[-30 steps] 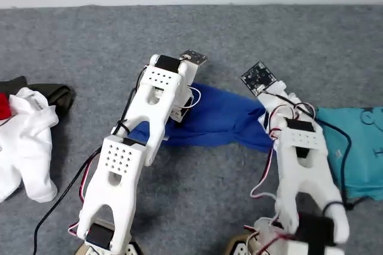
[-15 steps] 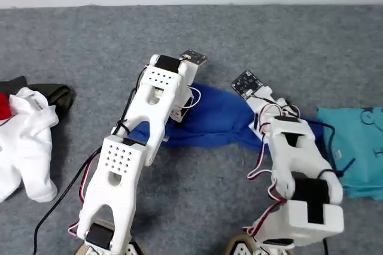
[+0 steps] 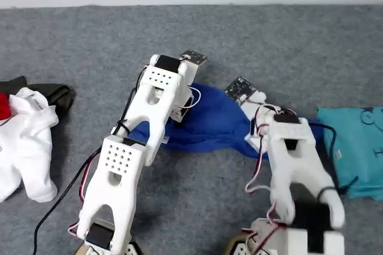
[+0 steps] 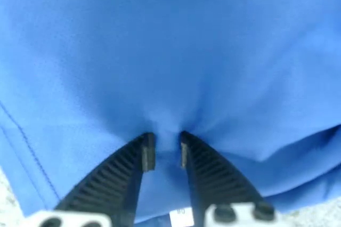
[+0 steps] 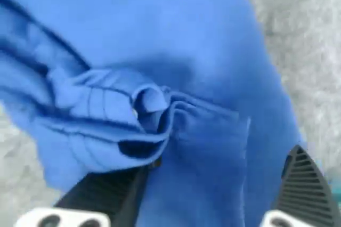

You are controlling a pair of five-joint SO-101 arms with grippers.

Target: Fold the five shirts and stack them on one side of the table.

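L gripper (image 4: 162,150) pinches blue shirt (image 3: 209,120) mid-cloth, jaws nearly shut; R gripper (image 5: 221,163) wide open, empty, over its bunched end. Likely risk: R grabs extra layers, fold crumples.

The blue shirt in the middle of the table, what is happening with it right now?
Both arms are at the blue shirt, which lies bunched on the grey table. The left gripper is shut on a pinch of its fabric. The right gripper is open, its fingers wide apart over a crumpled fold. In the high view a teal shirt lies flat at the right, and a white shirt lies crumpled beside a dark garment at the left. The blue shirt is not yet folded.
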